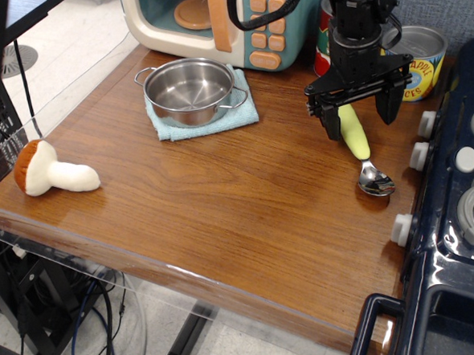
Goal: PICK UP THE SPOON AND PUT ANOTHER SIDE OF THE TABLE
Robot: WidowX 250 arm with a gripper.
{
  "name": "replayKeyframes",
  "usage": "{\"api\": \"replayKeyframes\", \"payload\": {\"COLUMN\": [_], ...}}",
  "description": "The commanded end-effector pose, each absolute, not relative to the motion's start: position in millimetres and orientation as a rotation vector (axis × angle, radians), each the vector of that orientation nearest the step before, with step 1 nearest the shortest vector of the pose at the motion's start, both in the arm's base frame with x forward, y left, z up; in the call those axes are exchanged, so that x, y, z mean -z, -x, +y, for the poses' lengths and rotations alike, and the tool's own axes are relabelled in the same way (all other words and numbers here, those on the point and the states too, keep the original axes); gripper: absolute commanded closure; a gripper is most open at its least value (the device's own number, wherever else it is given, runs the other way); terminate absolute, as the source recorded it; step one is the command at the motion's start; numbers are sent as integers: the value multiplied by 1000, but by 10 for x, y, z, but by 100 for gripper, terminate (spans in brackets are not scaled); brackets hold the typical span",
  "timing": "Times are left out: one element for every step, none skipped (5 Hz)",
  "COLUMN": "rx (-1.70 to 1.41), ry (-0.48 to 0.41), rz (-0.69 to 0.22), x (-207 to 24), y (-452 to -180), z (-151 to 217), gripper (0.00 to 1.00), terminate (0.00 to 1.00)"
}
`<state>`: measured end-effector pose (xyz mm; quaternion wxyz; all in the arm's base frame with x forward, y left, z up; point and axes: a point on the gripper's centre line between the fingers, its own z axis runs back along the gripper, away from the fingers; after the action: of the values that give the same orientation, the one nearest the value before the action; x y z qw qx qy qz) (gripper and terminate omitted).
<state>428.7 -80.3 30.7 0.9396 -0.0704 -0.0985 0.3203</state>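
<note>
The spoon (357, 142) lies on the brown wood table (222, 202) near its right side, lime-green handle pointing away, shiny metal bowl (376, 182) toward the front next to the toy stove. My black gripper (360, 115) hangs open just above the handle, one finger (330, 120) to the left of it and the other finger (391, 106) to the right. The fingers straddle the upper part of the handle and hide its far end. Nothing is held.
A steel pot (190, 89) sits on a blue cloth (241, 111) at the back. A toy microwave (219, 18) and cans (419, 58) line the back edge. A plush mushroom (50, 169) lies at the left. The dark blue toy stove (456, 212) borders the right side.
</note>
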Motion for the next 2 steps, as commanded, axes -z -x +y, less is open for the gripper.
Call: {"api": "replayKeyframes", "payload": {"rx": [-620, -621], "ry": [125, 120], "rz": [-272, -267], "x": [-446, -432], "y": [-4377, -4390], "z": [-803, -766], "gripper": [100, 100], "terminate": [0, 0]}}
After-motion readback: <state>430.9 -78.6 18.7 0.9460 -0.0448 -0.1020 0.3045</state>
